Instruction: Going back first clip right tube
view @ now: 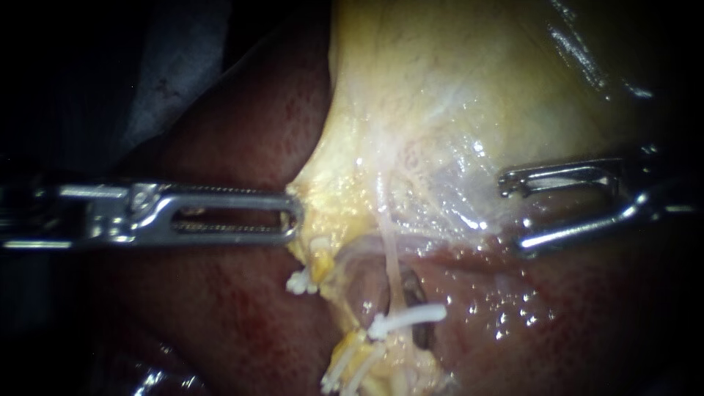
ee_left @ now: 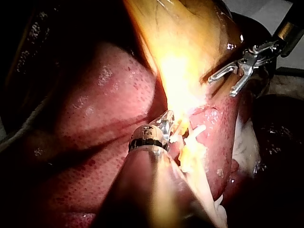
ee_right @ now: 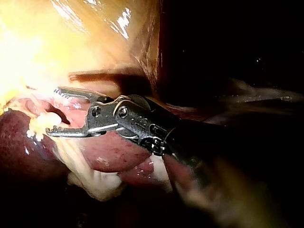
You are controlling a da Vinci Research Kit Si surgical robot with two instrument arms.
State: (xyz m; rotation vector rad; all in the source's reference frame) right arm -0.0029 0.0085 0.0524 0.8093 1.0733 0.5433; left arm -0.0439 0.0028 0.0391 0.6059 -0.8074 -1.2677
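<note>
**Right tube** (view: 392,268): a pale strand running down from the gallbladder (view: 455,95) over the liver (view: 220,323). One white clip (view: 408,318) sits across it, low on its run.

**Right instrument** (view: 513,214): jaws wide apart and empty. They stand well apart from the clip, up and to its right, over the gallbladder's lower margin.

**Left instrument** (view: 291,214): jaws closed on the gallbladder's edge, drawing it out to the left.

**Other clips** (view: 301,281): white, on the tissue left of the right tube.

**Step, as I judge it:** the clip is seated, so the retreat from it is in hand — the empty jaws have free space around them.

**Next move, as I judge it:** draw the right instrument straight back along its shaft without brushing the wet membrane beneath. My left hold should keep an even pull — no slack, no tug on the clipped tube.
</note>
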